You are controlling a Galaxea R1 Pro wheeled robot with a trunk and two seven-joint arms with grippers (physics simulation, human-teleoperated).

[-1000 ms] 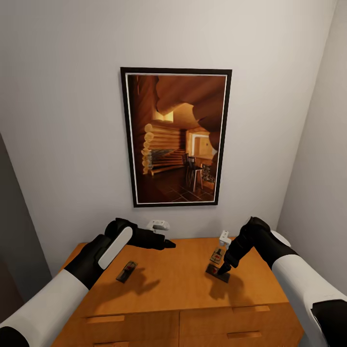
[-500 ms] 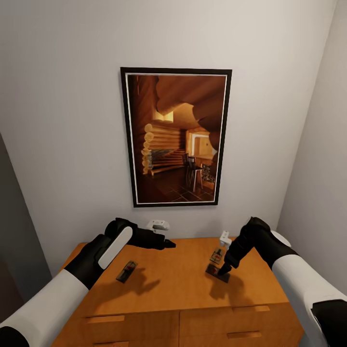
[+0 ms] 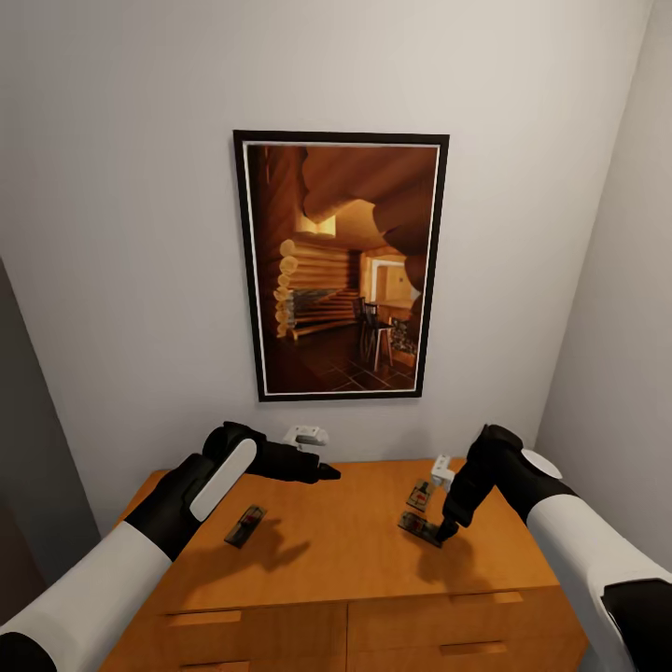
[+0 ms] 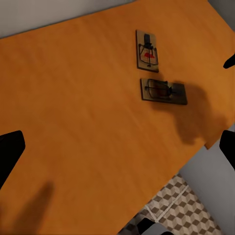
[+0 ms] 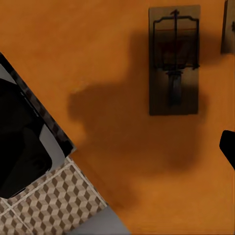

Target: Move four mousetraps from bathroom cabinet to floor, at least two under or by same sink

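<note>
Three mousetraps lie on the orange-brown cabinet (image 3: 336,560). One mousetrap (image 3: 245,525) rests on the left part of the top, below my left forearm. Two more lie side by side at the right: a far mousetrap (image 3: 420,493) (image 4: 147,50) and a near mousetrap (image 3: 420,528) (image 4: 164,91) (image 5: 174,58). My right gripper (image 3: 444,532) hovers just right of the near one, open, holding nothing. My left gripper (image 3: 327,472) hangs open over the back middle of the top, empty. The bathroom floor (image 5: 49,203) (image 4: 181,213) shows past the cabinet's edge.
A framed picture (image 3: 341,266) hangs on the white wall behind the cabinet. A side wall (image 3: 625,327) stands close on the right. Drawer fronts with bar handles (image 3: 471,647) face me. A small white fitting (image 3: 306,435) sits on my left gripper.
My right gripper has shifted slightly right and turned at the wrist, coming off the near right mousetrap, which stays flat. The left arm has not moved.
</note>
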